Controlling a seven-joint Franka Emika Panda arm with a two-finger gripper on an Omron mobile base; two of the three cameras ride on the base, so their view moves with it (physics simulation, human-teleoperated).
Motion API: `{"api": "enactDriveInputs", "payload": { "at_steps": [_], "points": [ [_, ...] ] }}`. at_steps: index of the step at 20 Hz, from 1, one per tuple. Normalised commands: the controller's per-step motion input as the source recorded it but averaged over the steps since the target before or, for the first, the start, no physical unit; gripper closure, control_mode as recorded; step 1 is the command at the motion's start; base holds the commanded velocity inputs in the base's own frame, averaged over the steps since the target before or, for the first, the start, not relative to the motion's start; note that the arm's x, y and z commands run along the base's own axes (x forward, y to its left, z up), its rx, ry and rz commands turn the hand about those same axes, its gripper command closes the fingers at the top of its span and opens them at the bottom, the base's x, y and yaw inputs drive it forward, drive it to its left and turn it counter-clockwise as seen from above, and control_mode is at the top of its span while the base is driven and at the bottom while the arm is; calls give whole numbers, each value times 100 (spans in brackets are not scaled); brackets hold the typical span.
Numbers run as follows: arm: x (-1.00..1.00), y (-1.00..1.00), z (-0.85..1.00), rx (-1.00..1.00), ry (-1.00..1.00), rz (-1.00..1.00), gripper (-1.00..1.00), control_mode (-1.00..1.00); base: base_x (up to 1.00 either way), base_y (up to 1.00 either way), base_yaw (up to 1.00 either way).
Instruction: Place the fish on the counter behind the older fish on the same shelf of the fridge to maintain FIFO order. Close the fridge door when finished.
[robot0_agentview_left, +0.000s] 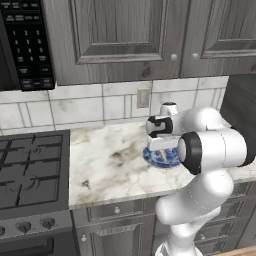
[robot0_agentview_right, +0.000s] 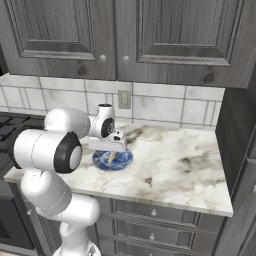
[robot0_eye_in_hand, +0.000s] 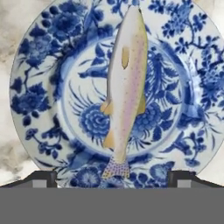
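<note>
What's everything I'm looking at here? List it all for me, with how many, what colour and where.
fish: one, pale tan-grey, lying on the plate, directly under the gripper
plate: one, white with blue flower pattern, on the counter
counter: one, white-grey marble with dark smudges, over grey drawers
stove: one, black, left of the counter
microwave: one, black, above the stove
wall cabinets: panelled grey wood, above the counter
wall outlet: one, pale, on the tiled backsplash
arm: one, white with dark joints, bent over the counter
gripper: one, dark tips, open, above the plate
</note>
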Motion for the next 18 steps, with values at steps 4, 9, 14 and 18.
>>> {"api": "enactDriveInputs", "payload": {
  "at_steps": [4, 9, 14, 18],
  "points": [
    [38, -1, -28, 0, 0, 0, -100, -100, 0, 0, 0],
    [32, -9, -24, 0, 0, 0, -100, -100, 0, 0, 0],
    [25, 0, -18, 0, 0, 0, -100, -100, 0, 0, 0],
    [26, 0, -20, 0, 0, 0, -100, -100, 0, 0, 0]
  ]
}}
